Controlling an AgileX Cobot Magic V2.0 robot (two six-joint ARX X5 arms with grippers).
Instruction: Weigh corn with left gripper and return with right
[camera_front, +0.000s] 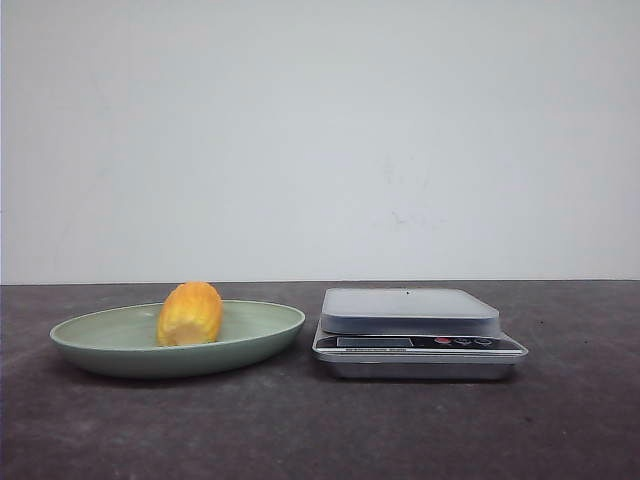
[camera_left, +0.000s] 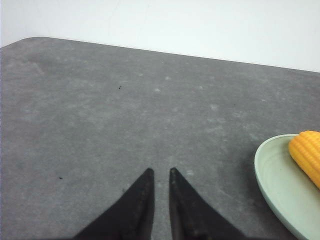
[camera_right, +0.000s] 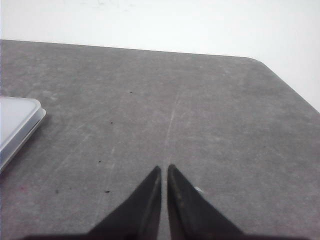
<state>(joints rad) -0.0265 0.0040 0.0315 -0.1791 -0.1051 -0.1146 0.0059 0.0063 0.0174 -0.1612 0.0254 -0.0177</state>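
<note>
The corn (camera_front: 190, 313), a stubby yellow-orange cob, lies in the pale green plate (camera_front: 100, 345) at the left of the front view. It also shows in the left wrist view (camera_left: 306, 152) on the plate's rim side (camera_left: 272, 180). A silver kitchen scale (camera_front: 415, 330) with a white platform stands right of the plate. My left gripper (camera_left: 160, 171) is shut with only a narrow slit between its black fingers, empty, over bare table beside the plate. My right gripper (camera_right: 164, 168) is shut and empty over bare table. Neither gripper shows in the front view.
The dark grey table (camera_front: 320, 430) runs to a white wall behind. A corner of the scale's white platform (camera_right: 15, 122) shows in the right wrist view. The table's rounded corners show in both wrist views.
</note>
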